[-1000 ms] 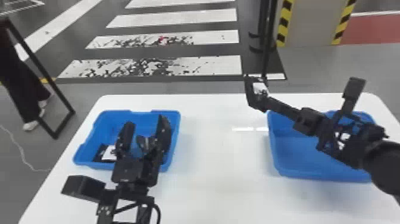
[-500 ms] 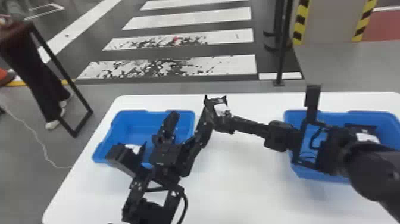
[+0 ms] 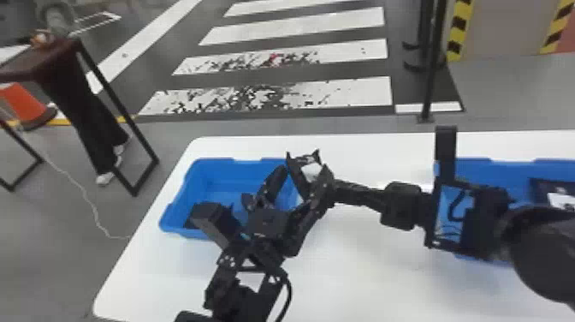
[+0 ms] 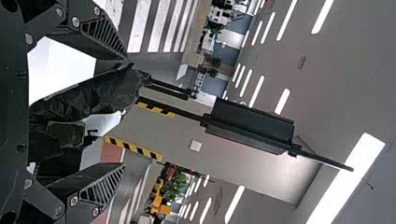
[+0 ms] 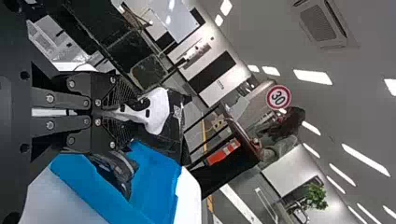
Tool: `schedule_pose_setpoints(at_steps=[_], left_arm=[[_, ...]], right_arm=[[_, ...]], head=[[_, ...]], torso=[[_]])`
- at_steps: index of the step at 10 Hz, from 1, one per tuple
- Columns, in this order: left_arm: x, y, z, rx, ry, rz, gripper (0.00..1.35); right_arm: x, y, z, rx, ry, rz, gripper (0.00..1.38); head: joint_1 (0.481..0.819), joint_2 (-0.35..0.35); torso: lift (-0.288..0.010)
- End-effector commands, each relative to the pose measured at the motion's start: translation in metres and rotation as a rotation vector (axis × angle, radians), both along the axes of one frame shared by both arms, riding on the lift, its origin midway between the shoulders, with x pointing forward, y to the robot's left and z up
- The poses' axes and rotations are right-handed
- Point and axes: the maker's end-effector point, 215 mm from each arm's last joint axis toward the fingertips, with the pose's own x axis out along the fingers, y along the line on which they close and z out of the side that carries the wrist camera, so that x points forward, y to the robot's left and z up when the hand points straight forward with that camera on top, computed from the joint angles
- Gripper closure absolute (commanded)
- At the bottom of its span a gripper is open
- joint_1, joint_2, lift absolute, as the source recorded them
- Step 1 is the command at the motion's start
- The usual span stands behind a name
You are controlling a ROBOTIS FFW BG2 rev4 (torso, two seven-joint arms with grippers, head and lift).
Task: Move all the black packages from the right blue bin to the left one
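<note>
We judge the transfer to be partway through. Our right gripper [image 5: 126, 112] is closed on a black package [image 5: 173, 130] with a white label, held up near the far right corner of the left bin [image 3: 205, 171], toward the left edge of the white table [image 3: 385, 278]. Our left gripper [image 4: 125, 111] is spread open close by. Something dark [image 3: 188, 221] lies at the left bin's near left corner; we take it for a package already delivered, but cannot be sure. Another package [image 3: 540, 191] sits in the right bin [image 3: 490, 171], so after this one at least that one remains to be moved.
</note>
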Motion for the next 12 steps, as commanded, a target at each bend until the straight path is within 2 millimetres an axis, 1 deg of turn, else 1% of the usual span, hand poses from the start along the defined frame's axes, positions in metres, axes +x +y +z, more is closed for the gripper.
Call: schedule_pose_setpoints(at_steps=[1, 2, 3, 4, 5, 6, 7, 8, 9, 10, 11, 12], left_arm=[[0.001, 0.005, 0.0, 0.016, -0.001, 0.01, 0.56], [0.001, 0.01, -0.006, 0.066, 0.031, 0.015, 0.87], [-0.003, 0.021, -0.001, 0.168, 0.058, 0.037, 1.25], [-0.005, 0.019, 0.001, 0.19, 0.074, 0.036, 1.21], [-0.005, 0.015, 0.003, 0.212, 0.076, 0.029, 1.21], [-0.005, 0.009, 0.002, 0.213, 0.081, 0.014, 1.21], [-0.006, 0.006, 0.003, 0.213, 0.075, 0.009, 1.21], [-0.005, 0.007, 0.009, 0.224, 0.057, 0.012, 1.21], [-0.002, 0.015, 0.016, 0.255, 0.033, 0.033, 1.21], [0.007, 0.04, 0.021, 0.342, 0.007, 0.1, 1.21], [0.018, 0.07, 0.014, 0.419, -0.007, 0.181, 1.21], [0.025, 0.101, 0.001, 0.498, 0.002, 0.259, 1.21]], right_arm=[[-0.009, 0.008, -0.001, 0.001, 0.006, 0.021, 1.12], [-0.01, 0.008, -0.002, -0.002, 0.005, 0.023, 1.12], [-0.007, 0.007, 0.0, 0.001, -0.001, 0.015, 1.12], [-0.003, 0.006, 0.003, 0.003, -0.013, 0.006, 1.12], [0.003, 0.006, 0.006, 0.005, -0.026, -0.011, 1.12], [0.012, 0.003, 0.009, 0.003, -0.04, -0.033, 1.12], [0.022, -0.001, 0.011, 0.004, -0.053, -0.055, 1.12], [0.028, -0.003, 0.015, 0.008, -0.068, -0.077, 1.01], [0.033, -0.007, 0.013, 0.009, -0.071, -0.093, 0.64], [0.037, -0.013, 0.007, 0.007, -0.061, -0.111, 0.2], [0.044, -0.025, -0.001, 0.004, -0.048, -0.142, 0.05], [0.053, -0.04, -0.007, -0.002, -0.039, -0.178, 0.12]], head=[[0.695, 0.29], [0.695, 0.299], [0.695, 0.305], [0.695, 0.315], [0.695, 0.322], [0.695, 0.319], [0.695, 0.315], [0.695, 0.302], [0.695, 0.293], [0.695, 0.289], [0.695, 0.297], [0.695, 0.305]], torso=[[-0.14], [-0.14], [-0.14], [-0.14], [-0.14], [-0.14], [-0.14], [-0.14], [-0.14], [-0.14], [-0.14], [-0.14]])
